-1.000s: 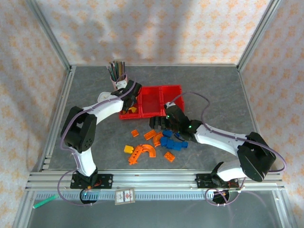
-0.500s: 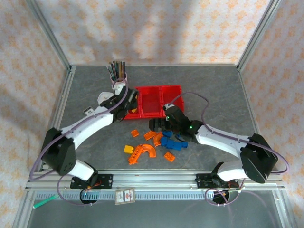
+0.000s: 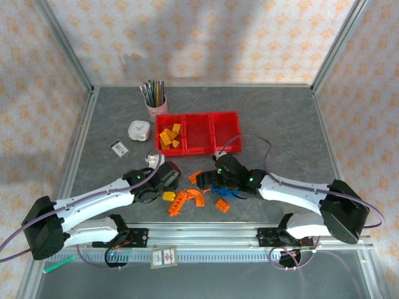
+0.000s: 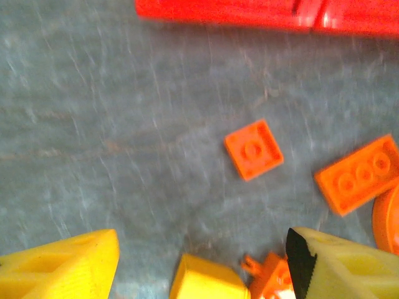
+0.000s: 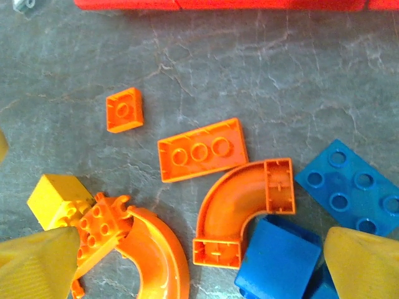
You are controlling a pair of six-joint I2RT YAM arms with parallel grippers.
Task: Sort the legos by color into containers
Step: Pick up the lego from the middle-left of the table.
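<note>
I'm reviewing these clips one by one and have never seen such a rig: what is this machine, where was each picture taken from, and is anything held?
The white left arm and right arm are robots bolted at the near edge of the table, each ending in a two-finger claw. The wide picture comes from a fixed camera above and behind them. The two close-ups come from cameras on the wrists, whose yellow fingers show at the bottom corners. On the table sit three joined red bins, with yellow blocks in the left one, and loose orange, blue and yellow legos nearer the arms. The left claw and right claw hang open above the loose pieces, holding nothing.
</note>
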